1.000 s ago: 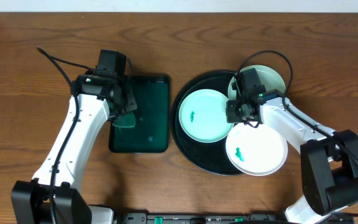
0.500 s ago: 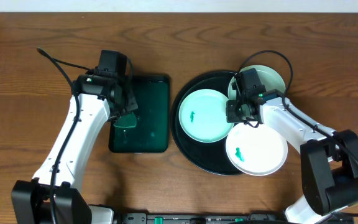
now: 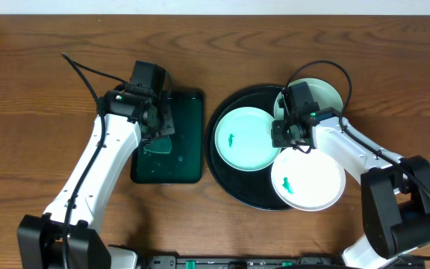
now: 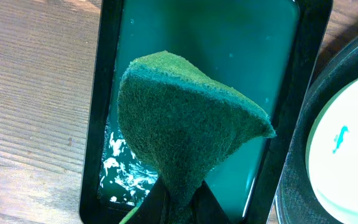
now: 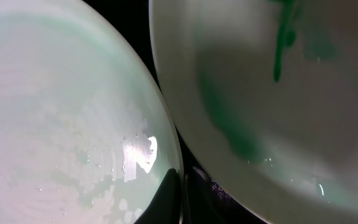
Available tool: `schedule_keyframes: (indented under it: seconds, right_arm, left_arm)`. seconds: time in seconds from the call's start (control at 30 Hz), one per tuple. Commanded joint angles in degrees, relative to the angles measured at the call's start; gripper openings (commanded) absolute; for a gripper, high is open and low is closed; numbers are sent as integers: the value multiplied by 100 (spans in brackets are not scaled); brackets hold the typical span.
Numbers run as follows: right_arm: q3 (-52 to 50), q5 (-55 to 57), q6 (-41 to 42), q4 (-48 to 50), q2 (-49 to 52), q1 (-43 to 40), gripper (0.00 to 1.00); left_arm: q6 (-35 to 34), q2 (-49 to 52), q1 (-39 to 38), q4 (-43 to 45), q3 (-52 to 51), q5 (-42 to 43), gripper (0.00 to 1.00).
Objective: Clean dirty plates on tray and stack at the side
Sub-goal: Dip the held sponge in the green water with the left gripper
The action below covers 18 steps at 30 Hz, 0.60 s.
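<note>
Three pale mint plates lie on the round black tray [image 3: 254, 188]: one at centre left [image 3: 243, 138] with a green smear, one at the front right [image 3: 308, 181] with a smear, one at the back right [image 3: 321, 91], partly under my right arm. My right gripper [image 3: 287, 136] [image 5: 180, 186] is shut on the rim of a wet plate [image 5: 61, 112] that shows no smear in that view. A smeared plate [image 5: 278, 112] lies beside it. My left gripper [image 3: 159, 123] [image 4: 179, 193] is shut on a green sponge [image 4: 185, 118] above the rectangular green tray.
The dark green rectangular tray [image 3: 189, 153] [image 4: 197, 31] sits left of the black tray and holds water with white foam at its near left corner. The black tray's rim [image 4: 291, 180] and one smeared plate [image 4: 347, 143] show at the right of the left wrist view.
My left gripper has moved a little right over the green tray, still holding the sponge. My right arm and the plates have not moved.
</note>
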Motion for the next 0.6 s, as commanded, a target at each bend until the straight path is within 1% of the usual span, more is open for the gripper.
schedule_keyframes:
  seconds: [0.0, 0.57]
  right_arm:
    - [0, -48, 61, 13, -131, 61, 1]
    - [0, -234, 61, 15, -131, 61, 1]
  left_arm:
    - [96, -22, -9, 11, 46, -33, 7]
    - [96, -22, -9, 0, 46, -33, 7]
